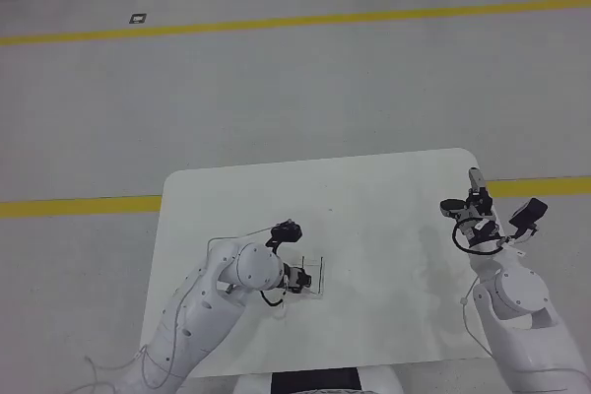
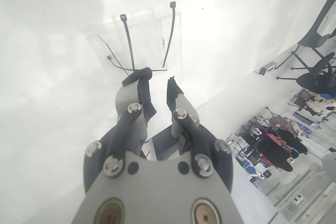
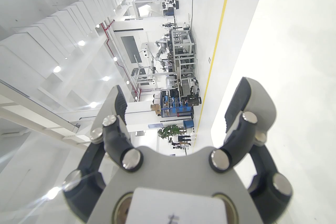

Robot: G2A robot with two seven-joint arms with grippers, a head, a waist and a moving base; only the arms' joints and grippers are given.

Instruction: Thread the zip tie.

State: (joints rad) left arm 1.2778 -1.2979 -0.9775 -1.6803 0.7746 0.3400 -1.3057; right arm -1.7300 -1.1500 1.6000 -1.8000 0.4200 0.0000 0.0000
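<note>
Hovering at the near rim of the clear tray [image 2: 180,36], the left gripper [image 2: 157,77] has its jaws a little apart with nothing between them. One fingertip [image 2: 143,73] sits where the tails of the black zip ties [image 2: 129,41] cross. Contact looks likely but I can't confirm it. Four ties lie loose in the tray, none threaded, two with heads pointing away from the gripper. The tray is on the white table [image 1: 394,197], left of middle on the robot's side. Jaws on the right gripper [image 3: 181,87] are spread wide and empty. It is by the table's right edge, well apart from the tray, aimed out at the room.

Risks, as judgement:
- Tails overlap at the fingertip, so closing there could pinch two or three ties at once, or drag the bunch.
- Ties are thin and flat on a slick tray, so the jaws may close above them and catch nothing.
- The tray looks light, so a push on its rim could slide or tip it.
- Threading needs a narrow tail through a small head, and a floppy tail held far from its end will likely miss.

Writing: none readable on the ties or tray. A white label [image 3: 178,209] on the right wrist shows a cut-off mark, unreadable. The dark floor marker [image 1: 138,18] is too small to read.
</note>
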